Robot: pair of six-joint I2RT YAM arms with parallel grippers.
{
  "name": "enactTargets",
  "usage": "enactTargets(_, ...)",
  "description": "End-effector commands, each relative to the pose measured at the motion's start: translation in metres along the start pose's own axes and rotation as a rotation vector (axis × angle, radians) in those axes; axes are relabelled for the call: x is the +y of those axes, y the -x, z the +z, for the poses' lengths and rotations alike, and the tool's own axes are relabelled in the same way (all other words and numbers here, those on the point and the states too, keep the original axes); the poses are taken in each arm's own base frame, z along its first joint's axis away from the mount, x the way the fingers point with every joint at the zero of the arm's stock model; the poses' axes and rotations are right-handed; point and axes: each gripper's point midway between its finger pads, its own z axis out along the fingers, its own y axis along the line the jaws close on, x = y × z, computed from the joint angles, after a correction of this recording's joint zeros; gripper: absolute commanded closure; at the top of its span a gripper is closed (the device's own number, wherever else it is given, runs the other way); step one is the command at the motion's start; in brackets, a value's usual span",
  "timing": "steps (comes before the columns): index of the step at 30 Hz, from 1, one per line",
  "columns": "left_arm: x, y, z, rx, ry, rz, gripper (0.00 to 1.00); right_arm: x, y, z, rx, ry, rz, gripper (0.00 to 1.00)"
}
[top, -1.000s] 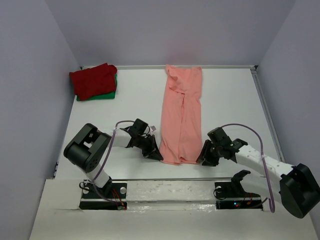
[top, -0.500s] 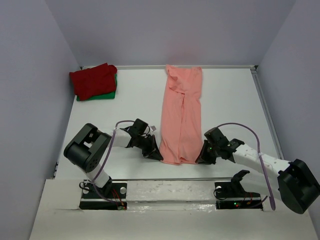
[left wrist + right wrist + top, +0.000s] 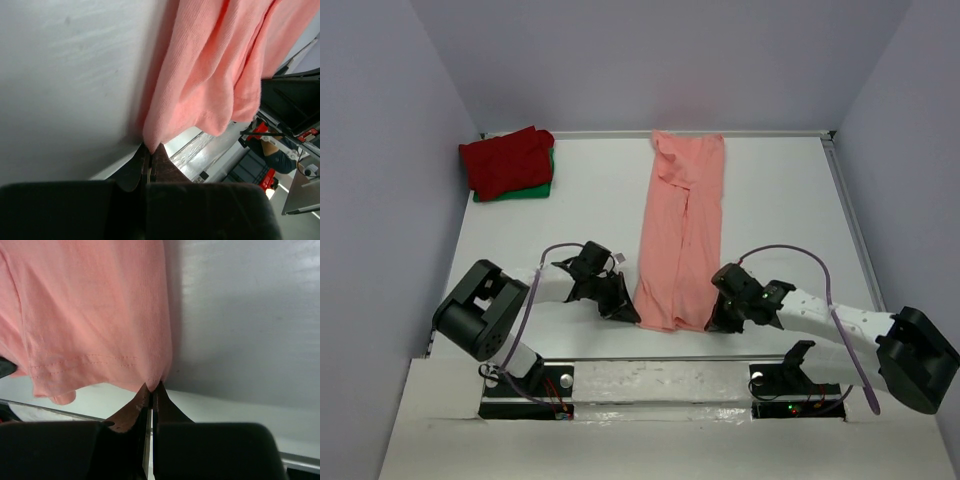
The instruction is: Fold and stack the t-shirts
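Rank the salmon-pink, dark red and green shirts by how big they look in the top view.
1. salmon-pink shirt, a long strip, by far largest.
2. dark red shirt, a folded pad.
3. green shirt, smallest as seen: only an edge shows under the red one.

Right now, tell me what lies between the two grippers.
The salmon-pink t-shirt fills the gap: its near hem spans it, with the left gripper and right gripper each pinching one corner. The top external view shows this.

The pink shirt (image 3: pixel 682 235) is lying as a long strip, near corners pinched; the red shirt (image 3: pixel 506 160) is resting folded atop the green shirt (image 3: pixel 525 193).
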Motion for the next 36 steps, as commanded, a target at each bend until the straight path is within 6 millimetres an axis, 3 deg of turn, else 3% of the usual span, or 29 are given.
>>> enactTargets(1, 0.008, -0.011, -0.015, -0.045, 0.054, -0.032, 1.0, -0.007, 0.005, -0.01, -0.096, -0.095, 0.018, 1.0)
enactTargets(10, -0.004, -0.016, -0.046, -0.164, 0.061, -0.021, 1.0, -0.013, 0.016, -0.015, -0.188, -0.145, -0.005, 1.0)
enactTargets(17, -0.014, -0.02, -0.042, -0.152, 0.051, 0.003, 1.0, 0.0, 0.036, -0.026, -0.26, -0.147, -0.078, 1.0)
enactTargets(25, -0.023, -0.018, -0.033, -0.124, 0.062, 0.049, 1.0, 0.01, 0.04, -0.038, -0.269, -0.125, -0.125, 1.0)
enactTargets(36, -0.056, 0.029, -0.054, -0.258, 0.166, 0.221, 1.0, 0.027, 0.05, -0.056, -0.308, -0.104, -0.175, 1.0)
